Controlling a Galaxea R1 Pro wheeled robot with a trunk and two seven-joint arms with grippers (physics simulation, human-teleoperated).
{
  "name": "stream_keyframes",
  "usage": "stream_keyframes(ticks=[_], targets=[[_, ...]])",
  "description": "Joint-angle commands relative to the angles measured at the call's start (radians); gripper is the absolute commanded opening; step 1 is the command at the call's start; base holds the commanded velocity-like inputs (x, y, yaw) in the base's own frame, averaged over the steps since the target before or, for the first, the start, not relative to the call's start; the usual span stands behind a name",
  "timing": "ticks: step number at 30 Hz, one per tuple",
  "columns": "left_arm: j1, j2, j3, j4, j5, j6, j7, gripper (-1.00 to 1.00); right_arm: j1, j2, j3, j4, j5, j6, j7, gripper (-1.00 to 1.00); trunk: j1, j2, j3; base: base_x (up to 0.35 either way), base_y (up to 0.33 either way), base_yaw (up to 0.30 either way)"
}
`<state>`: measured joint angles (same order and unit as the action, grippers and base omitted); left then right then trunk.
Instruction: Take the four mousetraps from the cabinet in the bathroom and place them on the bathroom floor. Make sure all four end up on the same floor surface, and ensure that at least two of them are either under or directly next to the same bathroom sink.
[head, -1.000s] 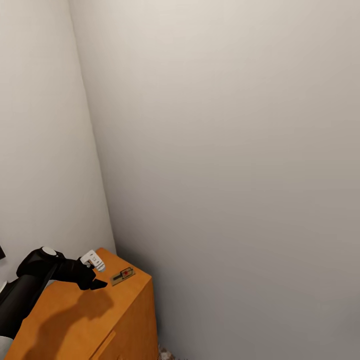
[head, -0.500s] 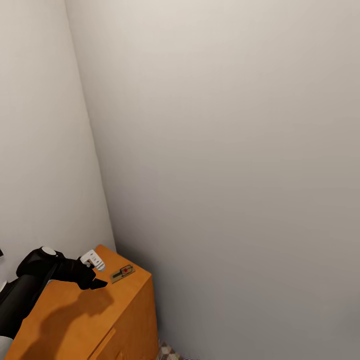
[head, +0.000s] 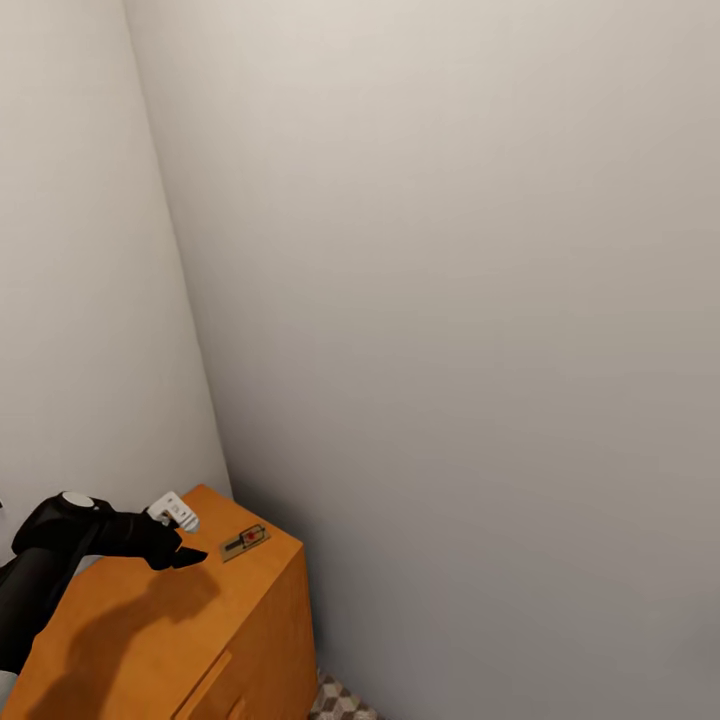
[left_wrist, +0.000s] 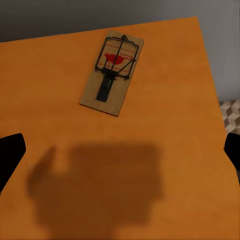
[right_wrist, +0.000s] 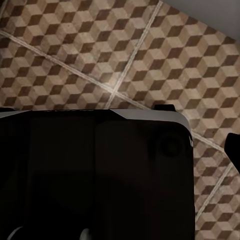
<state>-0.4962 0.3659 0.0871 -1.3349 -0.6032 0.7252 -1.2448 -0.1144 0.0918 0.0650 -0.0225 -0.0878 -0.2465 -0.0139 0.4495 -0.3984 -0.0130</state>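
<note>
One mousetrap (head: 245, 541), a small brown board with dark wire and a red mark, lies flat near the far corner of the orange cabinet (head: 150, 640). In the left wrist view the mousetrap (left_wrist: 112, 72) sits ahead of the fingers on the cabinet top (left_wrist: 165, 75). My left gripper (head: 185, 556) hovers just short of it, open and holding nothing, its fingertips (left_wrist: 10, 150) at the picture's two sides. My right gripper (right_wrist: 120, 150) is open over the cube-patterned bathroom floor (right_wrist: 100, 45), with one fingertip (right_wrist: 233, 144) showing. The bathroom sink is out of view.
Plain pale walls meet in a corner right behind the cabinet (head: 180, 300). A patch of floor tile (head: 340, 700) shows beside the cabinet's side. A black part of the robot's body (right_wrist: 95, 170) blocks much of the right wrist view.
The head view has shifted slightly. My left gripper has drawn back a little from the mousetrap, toward the left. The mousetrap has stayed in place on the cabinet.
</note>
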Motion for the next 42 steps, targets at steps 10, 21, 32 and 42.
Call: stream_keyframes(ticks=[10,21,32,42], targets=[[-0.001,-0.009,0.003,0.0,-0.003,-0.051,-0.009,1.0,-0.001,0.0,0.007,0.001,-0.009,-0.004,-0.001,1.0,0.0,-0.002,-0.016,0.0,0.0,0.0],[-0.001,-0.015,0.003,0.001,-0.003,-0.056,-0.01,1.0,-0.001,0.0,0.007,0.001,-0.009,-0.004,-0.001,1.0,0.0,-0.002,-0.032,0.0,0.0,0.0],[-0.001,-0.018,0.003,0.0,-0.001,-0.083,-0.01,1.0,-0.001,0.0,0.007,0.001,-0.009,-0.004,-0.001,1.0,0.0,-0.002,-0.046,0.0,0.0,0.0],[-0.001,-0.018,0.004,-0.011,0.025,-0.089,-0.016,1.0,-0.001,0.0,0.007,0.001,-0.009,-0.004,-0.001,1.0,0.0,-0.002,-0.06,0.0,0.0,0.0]])
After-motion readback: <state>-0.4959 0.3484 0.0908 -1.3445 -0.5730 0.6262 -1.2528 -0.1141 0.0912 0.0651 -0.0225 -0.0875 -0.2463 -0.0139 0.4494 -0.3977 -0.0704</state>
